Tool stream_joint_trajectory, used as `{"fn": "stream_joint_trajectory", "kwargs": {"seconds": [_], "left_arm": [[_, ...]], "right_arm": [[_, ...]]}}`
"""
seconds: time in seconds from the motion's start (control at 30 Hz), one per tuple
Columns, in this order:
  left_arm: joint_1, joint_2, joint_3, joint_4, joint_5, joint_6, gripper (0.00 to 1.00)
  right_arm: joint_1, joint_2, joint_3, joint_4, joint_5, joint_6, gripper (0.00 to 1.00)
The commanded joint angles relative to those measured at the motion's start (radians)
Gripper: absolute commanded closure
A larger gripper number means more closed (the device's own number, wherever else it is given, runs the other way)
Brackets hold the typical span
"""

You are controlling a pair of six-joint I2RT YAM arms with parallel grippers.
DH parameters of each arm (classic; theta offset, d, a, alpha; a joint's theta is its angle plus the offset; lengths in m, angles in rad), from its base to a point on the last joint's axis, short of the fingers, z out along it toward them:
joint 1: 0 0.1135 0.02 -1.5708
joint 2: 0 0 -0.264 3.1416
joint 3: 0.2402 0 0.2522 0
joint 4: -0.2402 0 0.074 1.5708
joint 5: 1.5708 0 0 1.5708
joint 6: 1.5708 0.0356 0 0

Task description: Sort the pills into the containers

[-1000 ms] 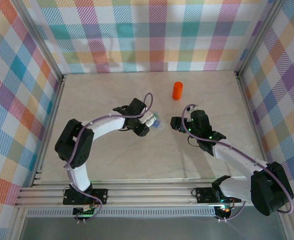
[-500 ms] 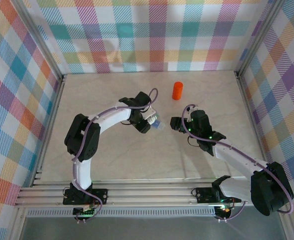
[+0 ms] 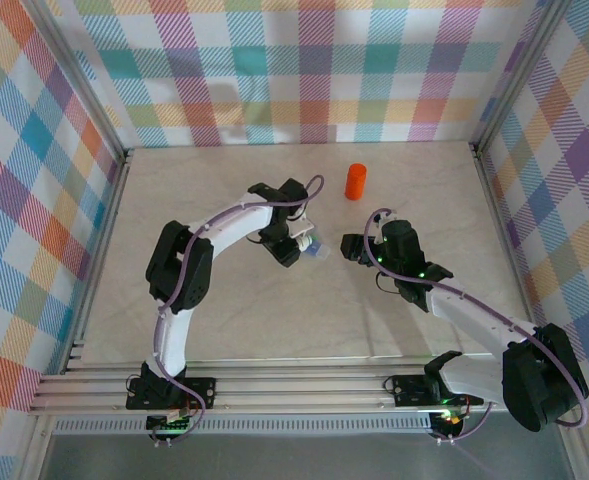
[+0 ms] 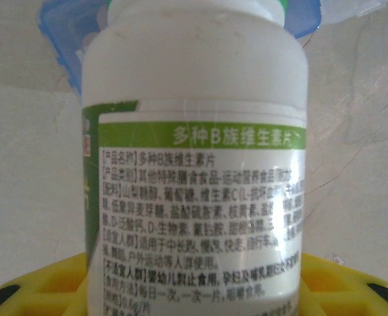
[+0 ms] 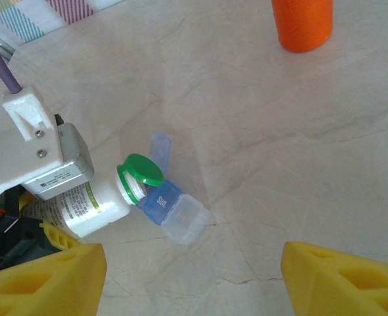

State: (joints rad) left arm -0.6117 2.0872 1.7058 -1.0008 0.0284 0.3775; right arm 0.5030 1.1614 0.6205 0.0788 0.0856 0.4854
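**Obs:** State of the end effectors?

**Op:** The left end effector (image 3: 288, 246) is closed narrow on the white pill bottle (image 4: 194, 164), gripping near its base. The bottle is tipped over, mouth pointing away from the palm, and its green flip cap (image 5: 141, 169) is hinged open. The right end effector (image 3: 352, 247) is spread wide with nothing in it, hovering above the tabletop (image 3: 224, 320).

**Obs:** Where is the target?

**Op:** A small blue-and-clear pill box (image 5: 177, 212) sits on the tabletop right at the bottle's mouth, touching it or very nearly. That puts it just ahead of the left fingertips, and ahead of and below the right ones. One flap of the box stands open. An orange container (image 5: 302, 23) stands upright well beyond the right end effector. I cannot make out any pills.

**Obs:** Handling notes?

**Op:** These are my judgement only. The bottle is rigid plastic with a glossy label, so it is likely to slip if tilted steeper. I would hold it around the body, across the label. The pill box looks light and thin-walled, and a nudge from the bottle neck could slide it. I would steady it with the right end effector across its side walls, gently, and never by the hinged flap.
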Motion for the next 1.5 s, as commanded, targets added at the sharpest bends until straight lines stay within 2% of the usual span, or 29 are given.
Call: {"fn": "stream_joint_trajectory", "kwargs": {"seconds": [0.0,0.27,0.8,1.23,1.47], "left_arm": [[0.009,0.028,0.062,-0.116,-0.027,0.032,1.0],[0.006,0.086,0.173,-0.233,-0.029,0.05,1.0],[-0.034,0.158,0.362,-0.378,-0.118,0.075,1.0],[-0.078,0.23,0.445,-0.438,-0.236,0.098,1.0],[-0.099,0.24,0.454,-0.447,-0.338,0.113,1.0]], "right_arm": [[-0.006,-0.017,-0.001,0.019,-0.019,0.001,0.27],[-0.006,-0.016,-0.002,0.021,-0.021,0.001,0.27],[-0.006,-0.008,-0.002,0.026,-0.034,0.008,0.27],[-0.005,-0.014,-0.001,0.024,-0.038,0.01,0.27],[-0.006,-0.003,0.0,0.026,-0.041,0.011,0.27]]}}
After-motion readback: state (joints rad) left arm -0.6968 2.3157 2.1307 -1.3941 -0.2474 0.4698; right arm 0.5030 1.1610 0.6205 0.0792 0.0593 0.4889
